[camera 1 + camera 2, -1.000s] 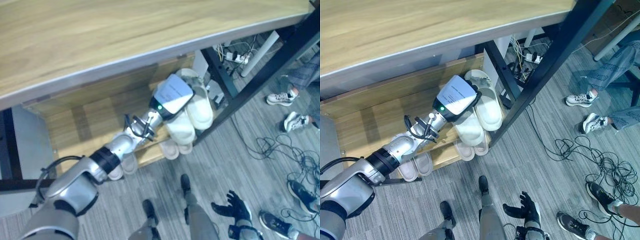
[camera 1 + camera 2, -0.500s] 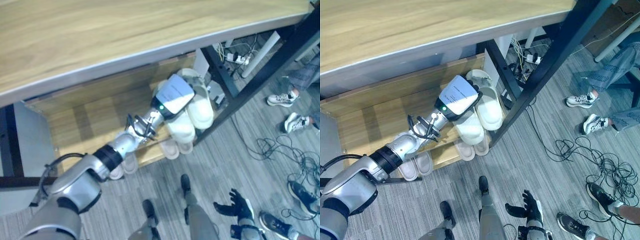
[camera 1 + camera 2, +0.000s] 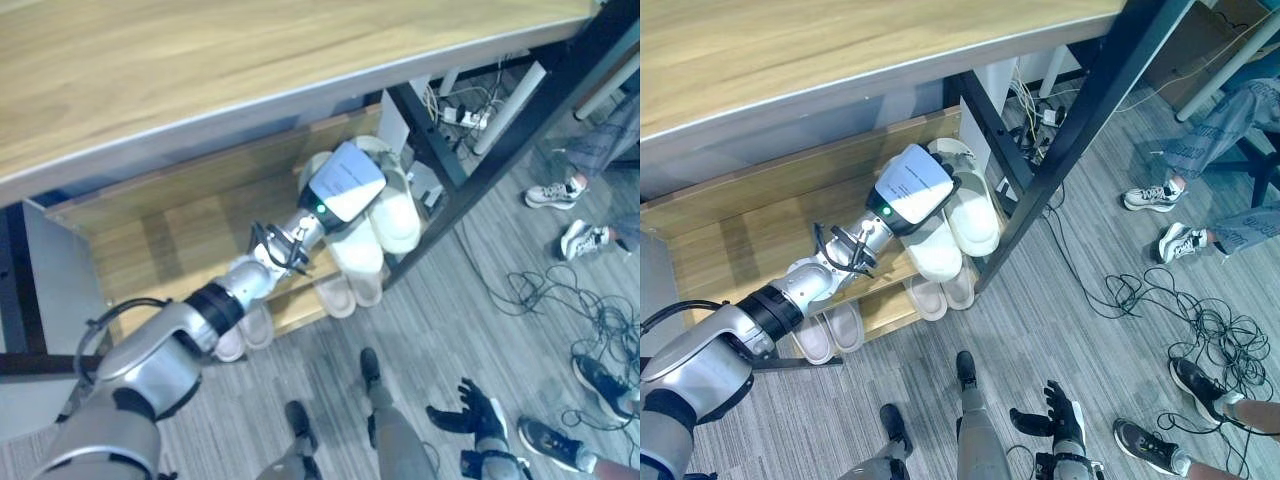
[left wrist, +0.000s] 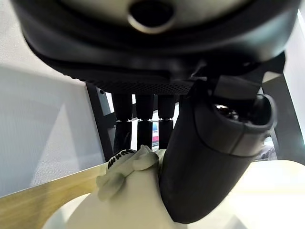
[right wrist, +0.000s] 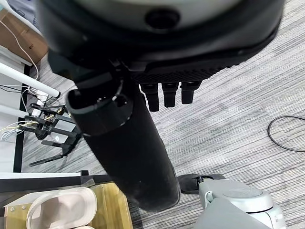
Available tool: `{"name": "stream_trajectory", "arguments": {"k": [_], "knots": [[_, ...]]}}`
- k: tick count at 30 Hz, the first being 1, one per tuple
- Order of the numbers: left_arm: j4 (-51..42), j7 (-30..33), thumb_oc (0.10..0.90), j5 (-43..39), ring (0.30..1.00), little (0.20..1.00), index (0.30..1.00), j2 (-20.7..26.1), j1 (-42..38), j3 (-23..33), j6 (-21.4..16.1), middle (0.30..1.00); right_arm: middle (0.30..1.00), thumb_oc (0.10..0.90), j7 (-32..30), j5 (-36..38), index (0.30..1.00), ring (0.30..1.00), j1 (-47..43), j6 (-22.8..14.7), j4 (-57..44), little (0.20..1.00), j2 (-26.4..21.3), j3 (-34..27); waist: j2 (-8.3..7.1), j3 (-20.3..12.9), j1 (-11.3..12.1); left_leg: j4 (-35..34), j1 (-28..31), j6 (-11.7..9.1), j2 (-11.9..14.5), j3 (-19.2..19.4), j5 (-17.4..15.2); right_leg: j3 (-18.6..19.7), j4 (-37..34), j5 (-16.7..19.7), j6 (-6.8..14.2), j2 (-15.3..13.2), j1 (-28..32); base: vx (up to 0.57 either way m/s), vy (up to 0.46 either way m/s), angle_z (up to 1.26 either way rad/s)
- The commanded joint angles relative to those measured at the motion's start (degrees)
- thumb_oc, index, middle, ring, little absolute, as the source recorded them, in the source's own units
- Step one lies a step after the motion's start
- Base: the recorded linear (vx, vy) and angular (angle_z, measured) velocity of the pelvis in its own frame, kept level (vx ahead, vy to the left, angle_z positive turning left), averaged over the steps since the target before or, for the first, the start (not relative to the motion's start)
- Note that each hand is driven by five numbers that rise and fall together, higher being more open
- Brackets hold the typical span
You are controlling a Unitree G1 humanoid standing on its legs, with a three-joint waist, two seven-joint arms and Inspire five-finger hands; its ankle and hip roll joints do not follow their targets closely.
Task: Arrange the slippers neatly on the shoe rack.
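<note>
- Compared with one second before, the left hand (image 4: pixel 209 157) had barely moved; it remained at the centre of the frame over the pale slippers (image 3: pixel 940 255) on the upper shelf of the shoe rack (image 3: pixel 150 240).
- This suggested fine adjustment of an almost finished placement.
- In the left wrist view, thumb and fingers lay against a slipper (image 4: pixel 128 200); a grasp could not be confirmed.
- The right hand (image 3: pixel 1060 420), at the lower right, was released, with its fingers spread.
- Two further pairs (image 3: pixel 830 330) sat on the lower shelf, partly hidden by the arm.
</note>
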Motion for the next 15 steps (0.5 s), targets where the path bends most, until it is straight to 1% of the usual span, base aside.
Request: {"name": "stream_trajectory", "arguments": {"k": [1,9,15], "knots": [[1.28,5.25,0.800,-1.09,0.900,0.900,0.900,-4.40,-13.76,5.19,0.82,0.900,0.900,0.800,-1.46,1.17,0.900,0.900,-3.78,-2.66,-1.84,0.900,-5.55,-1.83,6.49,-0.41,0.57,-0.53,-1.80,-0.88,2.20,-8.16,-3.99,-3.17,2.87,-15.95,1.86,4.46,8.08,0.00,0.000,0.00],[2.57,3.97,0.800,-2.49,0.900,0.900,0.900,-2.98,-15.86,5.68,1.36,0.900,0.900,0.800,-0.69,1.17,0.900,0.900,-3.66,-2.41,-2.67,0.900,-5.42,-1.30,6.72,-0.86,0.72,-0.53,-1.18,-0.91,2.37,-7.85,-4.12,-3.06,2.77,-16.25,1.77,4.71,8.49,0.00,-0.004,-0.02],[2.18,3.32,0.800,-2.88,0.900,0.900,0.900,-1.73,-14.80,7.28,2.19,0.900,0.900,0.800,0.26,2.06,0.900,0.900,-2.95,-2.13,-2.88,0.900,-4.59,-1.01,6.89,-1.22,1.06,-0.53,-0.54,-0.92,2.41,-7.99,-4.22,-3.33,2.75,-16.55,1.63,4.87,9.22,-0.01,-0.017,-0.04]]}}
